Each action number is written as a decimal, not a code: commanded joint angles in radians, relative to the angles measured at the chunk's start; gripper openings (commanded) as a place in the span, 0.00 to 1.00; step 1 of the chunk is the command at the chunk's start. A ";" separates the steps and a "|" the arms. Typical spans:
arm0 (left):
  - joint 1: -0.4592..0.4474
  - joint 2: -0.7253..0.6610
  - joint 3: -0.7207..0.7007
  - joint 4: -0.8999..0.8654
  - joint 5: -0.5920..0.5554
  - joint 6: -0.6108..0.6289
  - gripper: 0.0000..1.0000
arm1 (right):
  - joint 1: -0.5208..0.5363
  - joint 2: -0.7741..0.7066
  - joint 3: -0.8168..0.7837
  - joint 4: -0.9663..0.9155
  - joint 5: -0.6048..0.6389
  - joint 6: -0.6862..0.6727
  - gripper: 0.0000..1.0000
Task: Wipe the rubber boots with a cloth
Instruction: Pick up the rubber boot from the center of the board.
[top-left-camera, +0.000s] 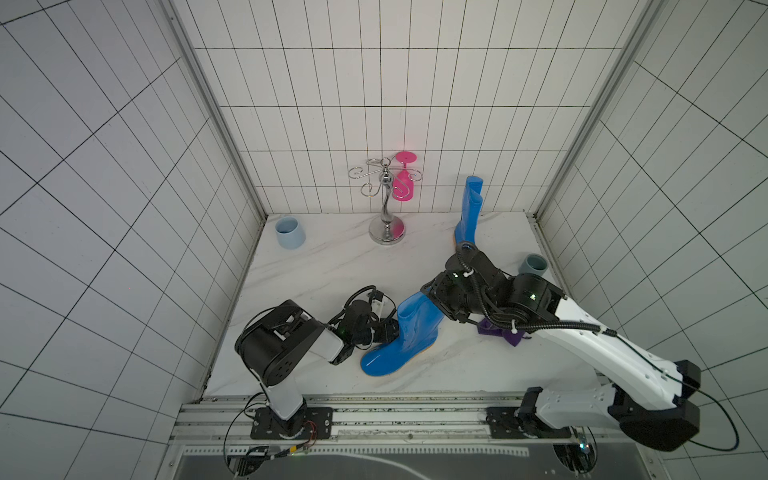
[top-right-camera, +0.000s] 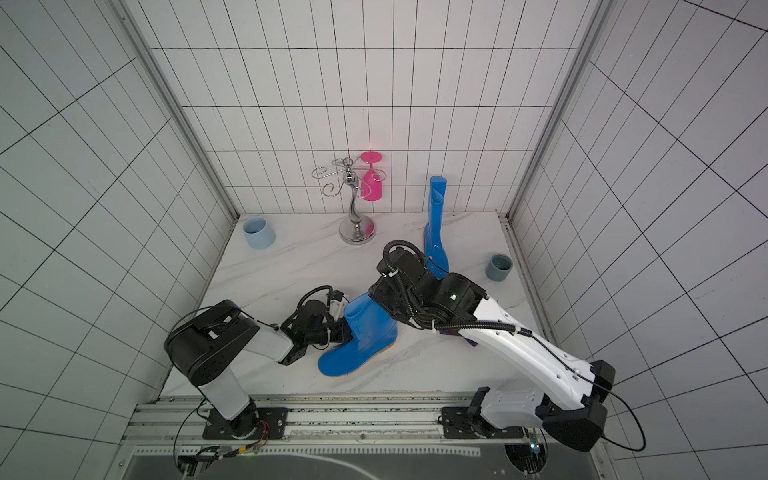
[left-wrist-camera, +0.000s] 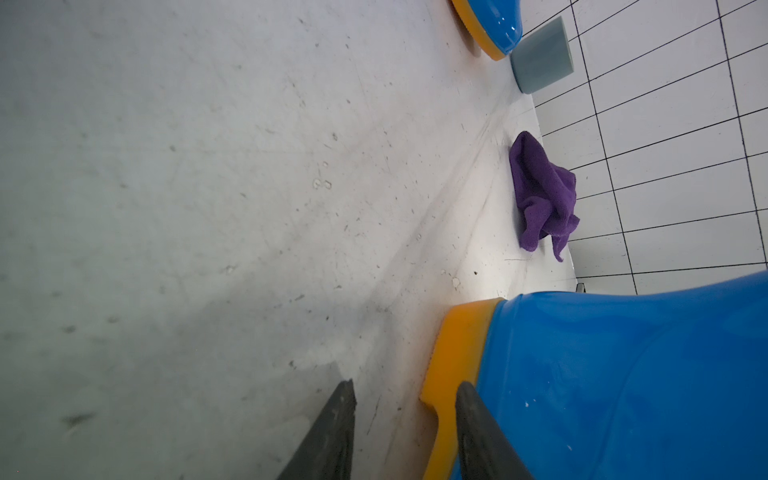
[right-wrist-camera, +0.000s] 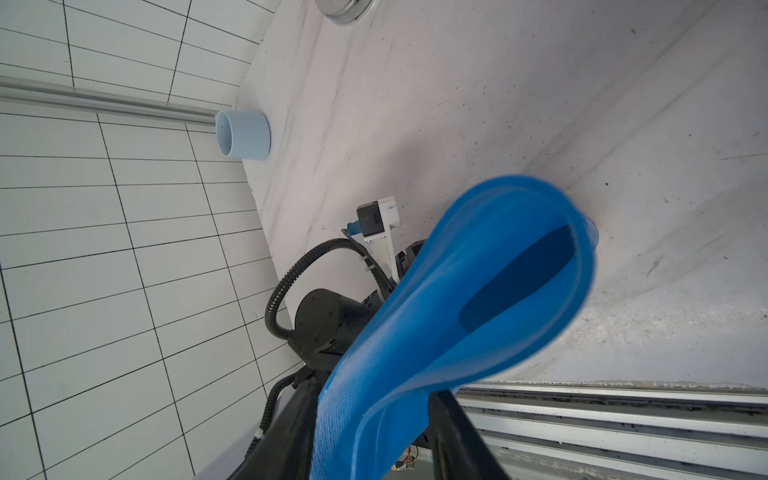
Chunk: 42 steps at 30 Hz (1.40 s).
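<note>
White-tiled walls (top-left-camera: 374, 104) box in the marble table (top-left-camera: 324, 266), where no wiping is under way. My right hand (right-wrist-camera: 374, 392) pinches the top rim of the near boot (top-left-camera: 399, 336), whose blue shaft leans up toward that arm while its toe points to the left. My left hand (left-wrist-camera: 405, 386) sits low at the ankle with its fingers spread either side of the orange sole. One finger is clear of the sole, so I would not call that a grip. The cloth (left-wrist-camera: 540, 195) lies crumpled on the table on the right side of this boot, under my right forearm and held by neither hand. By my reading the right hand is much the nearer, yet it is busy, and the left would have to reach past the boot. The far boot (top-left-camera: 469, 216) stands upright by the back wall, well apart.
</note>
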 joint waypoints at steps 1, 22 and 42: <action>-0.007 0.034 -0.046 -0.106 -0.010 -0.012 0.41 | -0.028 0.030 0.000 -0.013 -0.027 0.009 0.46; -0.009 0.048 -0.060 -0.060 -0.003 -0.022 0.40 | -0.089 0.144 0.188 -0.108 -0.041 -0.017 0.46; -0.009 0.055 -0.060 -0.052 0.002 -0.024 0.40 | -0.113 0.158 0.233 -0.166 -0.066 -0.027 0.00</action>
